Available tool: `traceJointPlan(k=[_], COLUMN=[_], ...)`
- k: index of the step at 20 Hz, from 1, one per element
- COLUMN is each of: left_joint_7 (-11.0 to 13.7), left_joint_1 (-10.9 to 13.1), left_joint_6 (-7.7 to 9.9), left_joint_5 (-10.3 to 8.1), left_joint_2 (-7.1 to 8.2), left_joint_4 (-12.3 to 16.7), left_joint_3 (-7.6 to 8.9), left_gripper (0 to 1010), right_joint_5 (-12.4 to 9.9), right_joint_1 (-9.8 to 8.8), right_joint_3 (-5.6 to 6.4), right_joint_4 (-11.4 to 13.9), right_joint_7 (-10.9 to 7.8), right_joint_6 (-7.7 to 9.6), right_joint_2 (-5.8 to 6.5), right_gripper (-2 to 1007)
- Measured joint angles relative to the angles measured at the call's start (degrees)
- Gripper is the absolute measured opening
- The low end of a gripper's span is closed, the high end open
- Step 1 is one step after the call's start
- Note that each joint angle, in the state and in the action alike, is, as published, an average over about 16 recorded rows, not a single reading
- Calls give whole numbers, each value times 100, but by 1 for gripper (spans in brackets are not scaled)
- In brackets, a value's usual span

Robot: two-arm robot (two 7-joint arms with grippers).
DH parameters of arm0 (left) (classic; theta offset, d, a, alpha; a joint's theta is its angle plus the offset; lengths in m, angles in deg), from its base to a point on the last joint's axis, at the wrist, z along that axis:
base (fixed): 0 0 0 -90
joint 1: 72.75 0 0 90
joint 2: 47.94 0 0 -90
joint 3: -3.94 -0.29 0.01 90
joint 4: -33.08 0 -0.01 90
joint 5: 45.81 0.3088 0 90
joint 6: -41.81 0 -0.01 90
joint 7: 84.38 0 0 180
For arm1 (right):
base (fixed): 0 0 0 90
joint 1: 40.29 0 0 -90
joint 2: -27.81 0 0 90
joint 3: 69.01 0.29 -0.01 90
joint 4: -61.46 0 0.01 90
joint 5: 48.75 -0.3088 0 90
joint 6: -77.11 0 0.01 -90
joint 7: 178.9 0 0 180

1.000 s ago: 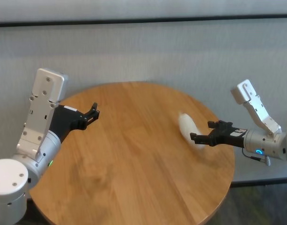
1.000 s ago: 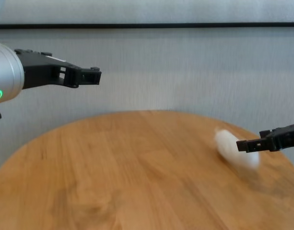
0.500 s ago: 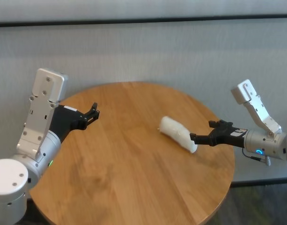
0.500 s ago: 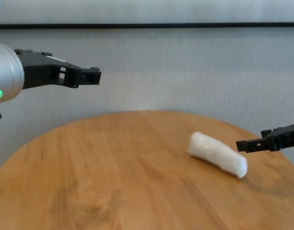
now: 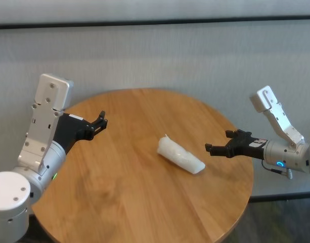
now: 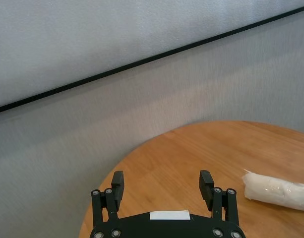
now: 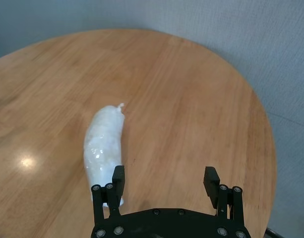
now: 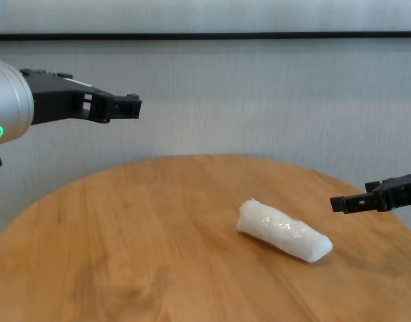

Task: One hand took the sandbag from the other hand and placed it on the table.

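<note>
Fingers on my right gripper (image 5: 215,148) are spread wide w/ nothing between them, seen clearly from the right wrist cam (image 7: 164,184). It hangs low over the right side of the round wooden table (image 5: 119,202), tips pointing toward the middle; blue light glows on its silver wrist. In the chest view it (image 8: 346,202) sits just above the tabletop (image 8: 125,255), near the right edge.

Sandbag (image 5: 180,158) lies flat on the table, apart from my right fingertips, a gap of bare wood between it and them. It's white, glossy, sausage-shaped, lying at an angle: twisted tip toward the far-left end, blunt end toward my right gripper. From the right wrist cam the bag (image 7: 103,146) stretches away from beside one finger (image 7: 118,177), tip pointing off toward the table (image 7: 191,99) centre; can't tell if that finger touches it. Chest view has it (image 8: 283,230) resting right of centre.

Left gripper (image 5: 100,123) is up off the table over the left side, well apart from the bag, green ring on its wrist. Its fingers are wide too, empty, per the left wrist cam (image 6: 161,183), which also catches the sandbag (image 6: 276,188) and the table (image 6: 191,153) edge. In the chest view it (image 8: 128,106) hovers high, pointing right.
</note>
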Motion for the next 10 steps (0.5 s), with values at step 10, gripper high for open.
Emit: traceJointPlan(k=[10], left_joint_7=[0], left_joint_1=[0], left_joint_6=[0], left_joint_5=[0], left_joint_2=[0], left_joint_4=[0], left_joint_3=[0], left_gripper=[1000], right_joint_5=[259], right_joint_1=[7], right_joint_3=[-18], right_joint_4=[186], right_joint_7=[192], right_joint_6=[-315], right_joint_2=[-124], right_gripper=[1001])
